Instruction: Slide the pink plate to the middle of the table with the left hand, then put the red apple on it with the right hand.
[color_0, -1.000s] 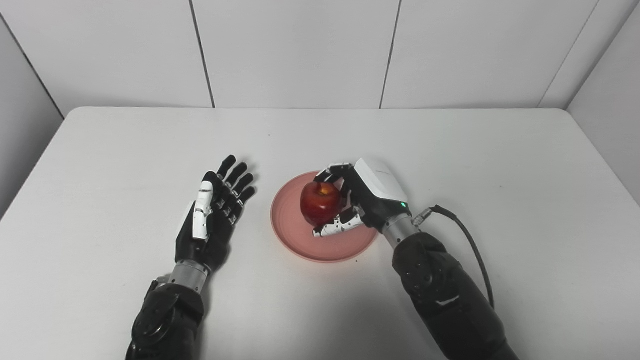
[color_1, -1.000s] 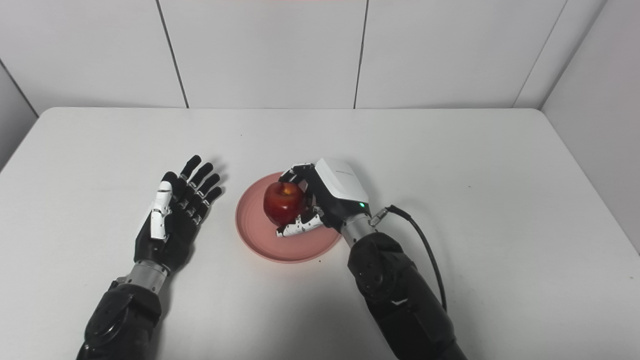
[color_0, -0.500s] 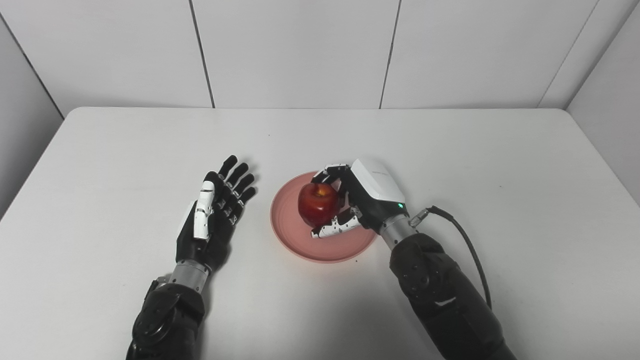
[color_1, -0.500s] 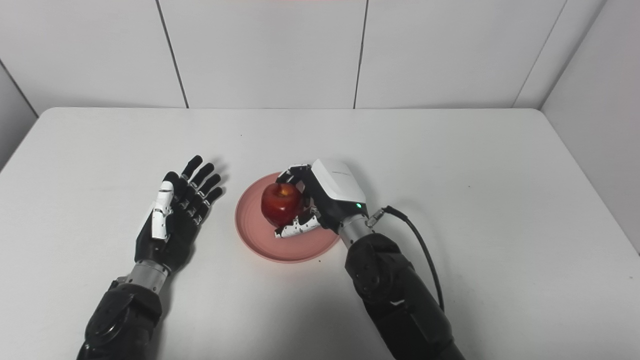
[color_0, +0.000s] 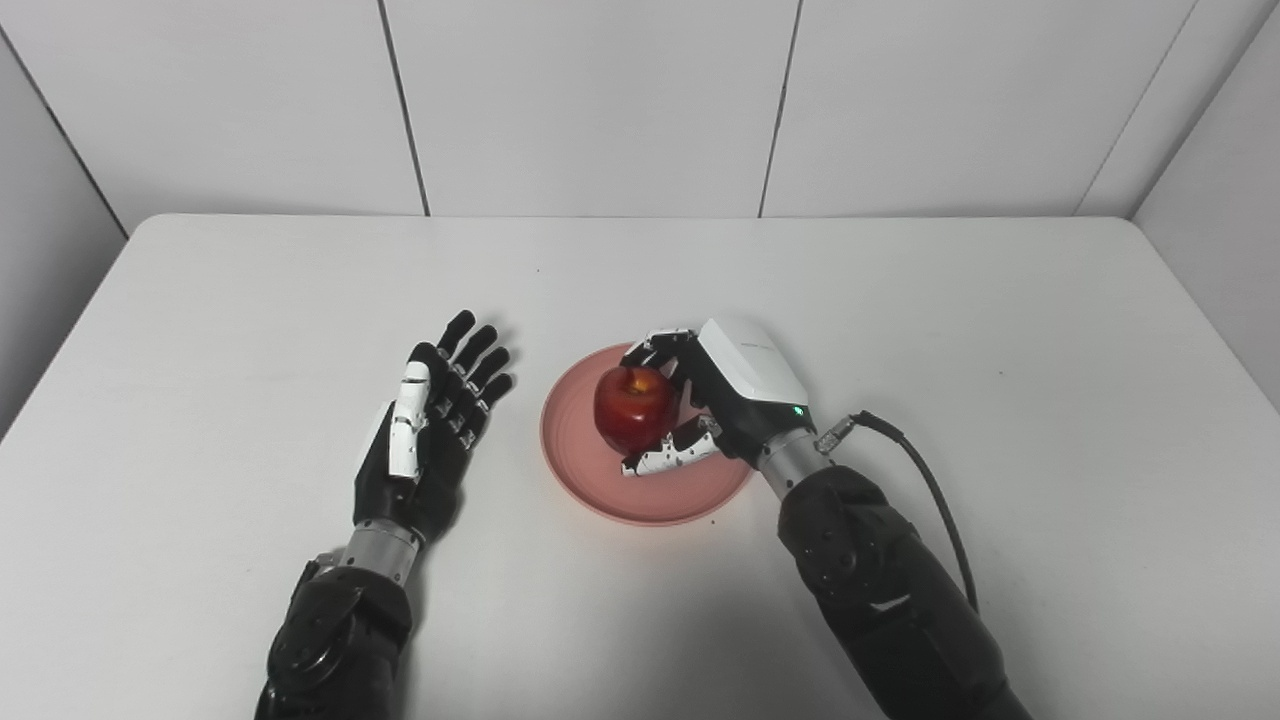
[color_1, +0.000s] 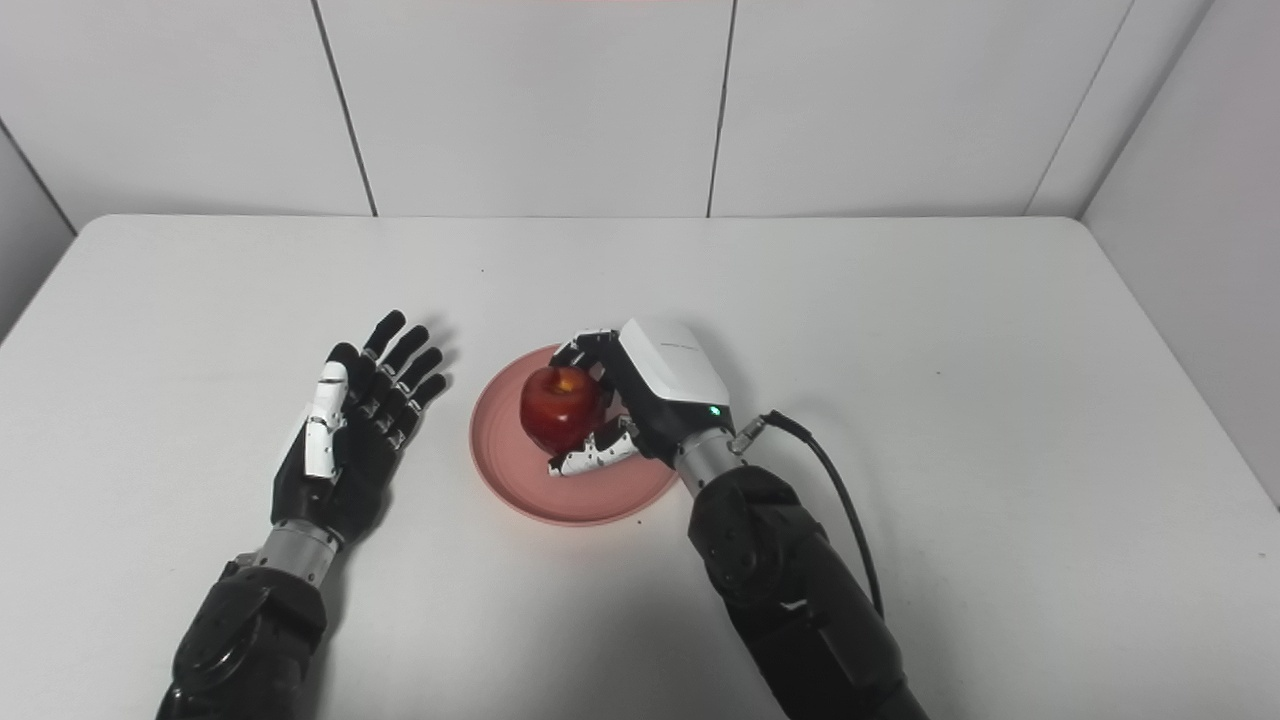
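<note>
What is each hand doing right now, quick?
Left hand: open, fingers spread, holding nothing, beside the pink plate.
Right hand: closed around the red apple, over the plate.

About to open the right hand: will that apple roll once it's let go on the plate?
Probably little. The red apple sits stem-up over the pink plate, whose raised rim should catch it. Its round, glossy skin could let it rock, so open the right hand slowly.
</note>
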